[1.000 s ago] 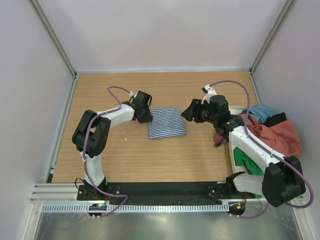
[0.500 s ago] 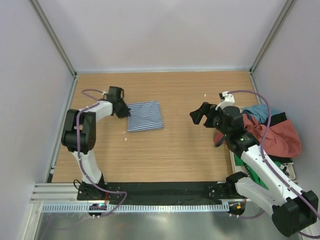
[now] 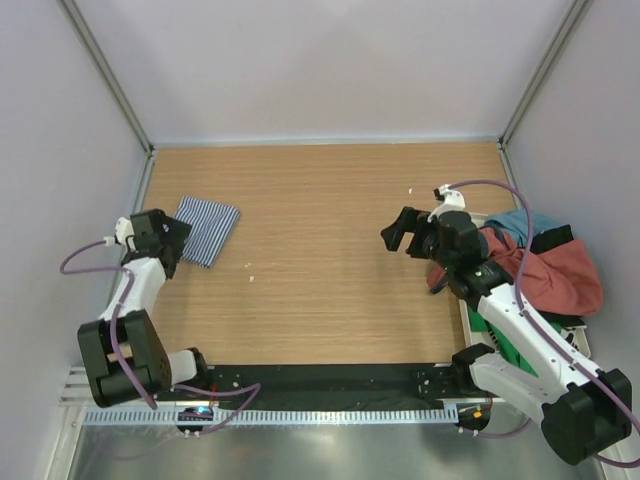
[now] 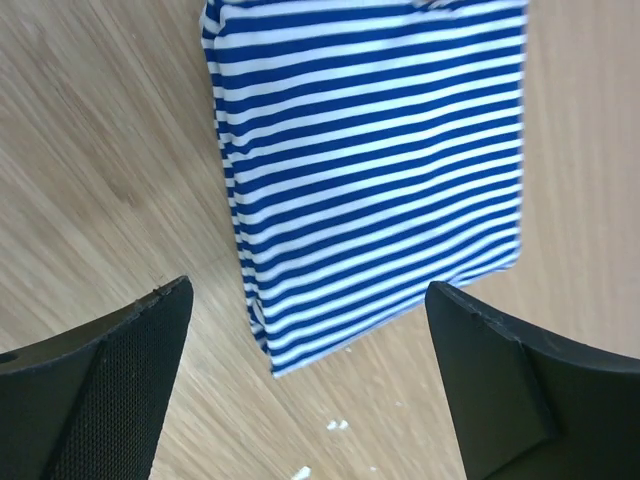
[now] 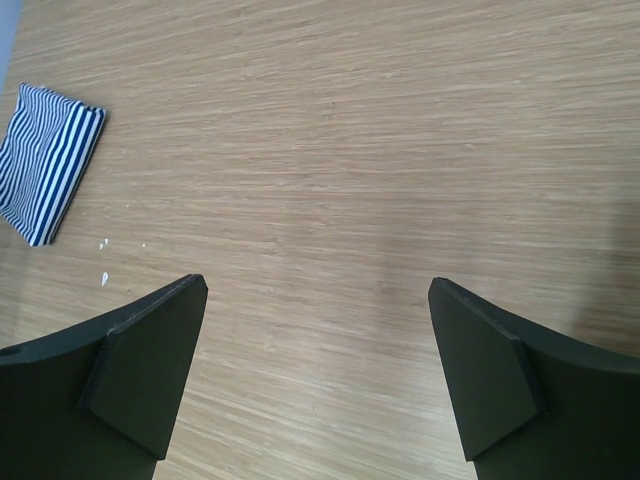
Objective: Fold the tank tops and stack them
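One done: striped tank top [image 4: 370, 160] folded flat just ahead of left tool [image 4: 308, 300], jaws wide open, empty. Behind right tool [image 5: 318, 285], also open & empty, rust-red top [image 3: 560, 275] lies heaped, yet to fold + stack

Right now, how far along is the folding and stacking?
Done: the striped tank top lies folded at far left. In hand: nothing; the left gripper and right gripper are both open. Left: the rust-red tank top, heaped unfolded at the right, needs folding and stacking.
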Available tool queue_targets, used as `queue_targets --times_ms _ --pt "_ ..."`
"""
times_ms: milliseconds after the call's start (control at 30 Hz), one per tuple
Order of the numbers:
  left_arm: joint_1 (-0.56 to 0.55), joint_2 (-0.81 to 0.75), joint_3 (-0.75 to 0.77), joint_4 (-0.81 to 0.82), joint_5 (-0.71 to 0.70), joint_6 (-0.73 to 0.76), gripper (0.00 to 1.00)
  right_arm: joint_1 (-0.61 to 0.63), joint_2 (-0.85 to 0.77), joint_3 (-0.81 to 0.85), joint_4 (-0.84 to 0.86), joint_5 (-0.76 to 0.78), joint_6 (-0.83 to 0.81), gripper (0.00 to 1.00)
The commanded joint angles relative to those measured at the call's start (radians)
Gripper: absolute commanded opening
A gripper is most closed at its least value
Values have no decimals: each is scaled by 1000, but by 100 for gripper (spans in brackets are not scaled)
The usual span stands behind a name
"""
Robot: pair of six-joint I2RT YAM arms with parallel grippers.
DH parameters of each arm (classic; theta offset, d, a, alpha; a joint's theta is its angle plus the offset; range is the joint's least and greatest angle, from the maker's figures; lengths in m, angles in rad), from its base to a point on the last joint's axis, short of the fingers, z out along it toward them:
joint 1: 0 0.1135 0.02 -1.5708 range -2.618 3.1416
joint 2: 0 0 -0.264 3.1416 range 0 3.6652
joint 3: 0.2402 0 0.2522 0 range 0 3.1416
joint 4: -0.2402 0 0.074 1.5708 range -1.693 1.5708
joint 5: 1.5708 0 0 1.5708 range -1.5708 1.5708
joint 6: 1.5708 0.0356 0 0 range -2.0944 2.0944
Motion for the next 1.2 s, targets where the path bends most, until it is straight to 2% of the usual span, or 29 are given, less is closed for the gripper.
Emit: queue_targets --times_ms 0,167,233,300,367,400,467,500,567,667,733,900,1167 --pt "-6 -118 5 -15 -64 -56 100 1 -15 45 -2 63 -4 100" --pt "-18 -333 22 -69 17 -44 99 1 -71 36 -20 209 59 100" --pt "-86 -361 35 -69 80 -10 100 1 -91 30 -25 255 54 100" --pt "-168 -345 77 -101 86 28 99 1 -104 41 -62 320 58 100" --pt "-335 -283 128 -132 69 49 100 1 -75 77 -145 402 71 100" --pt "-433 -260 143 -140 56 72 100 0 -49 102 -195 501 83 100" --pt "-515 -218 174 -149 46 86 100 -17 47 201 -357 601 108 100" --pt "-581 -194 177 -143 34 95 100 -25 72 231 -403 706 140 100" --pt "-638 -180 165 -108 19 118 99 -40 115 289 -506 799 183 100" --pt "-724 -146 141 -56 8 167 100 -67 116 295 -513 890 205 100" --pt "-767 -94 140 -31 22 206 100 -95 128 286 -491 927 203 100" --pt "-830 -9 142 30 23 315 100 -256 234 304 -484 847 242 100" --pt "-853 12 -2 270 -26 413 100 -318 350 318 -416 766 249 97"
